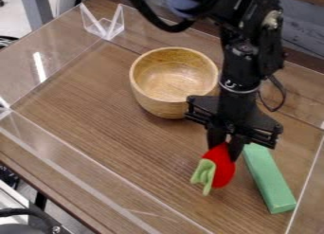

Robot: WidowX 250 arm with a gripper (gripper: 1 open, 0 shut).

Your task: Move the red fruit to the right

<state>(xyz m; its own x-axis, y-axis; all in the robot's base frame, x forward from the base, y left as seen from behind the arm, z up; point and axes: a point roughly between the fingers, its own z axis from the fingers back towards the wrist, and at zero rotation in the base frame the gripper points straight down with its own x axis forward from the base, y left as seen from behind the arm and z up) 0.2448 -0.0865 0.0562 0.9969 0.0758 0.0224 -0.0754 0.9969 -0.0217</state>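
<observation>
The red fruit [221, 169] is small and bright red, with a light green leaf piece [203, 172] on its left end. It sits low over the wooden table, in the front right area. My gripper [229, 143] comes straight down from above and is shut on the top of the red fruit. The black fingers hide the fruit's upper part. I cannot tell whether the fruit touches the table.
A wooden bowl [172, 80] stands behind and left of the fruit. A flat green rectangular block [267, 178] lies just right of the fruit. Clear plastic walls [38, 77] ring the table, with a corner piece [104, 23] at the back left.
</observation>
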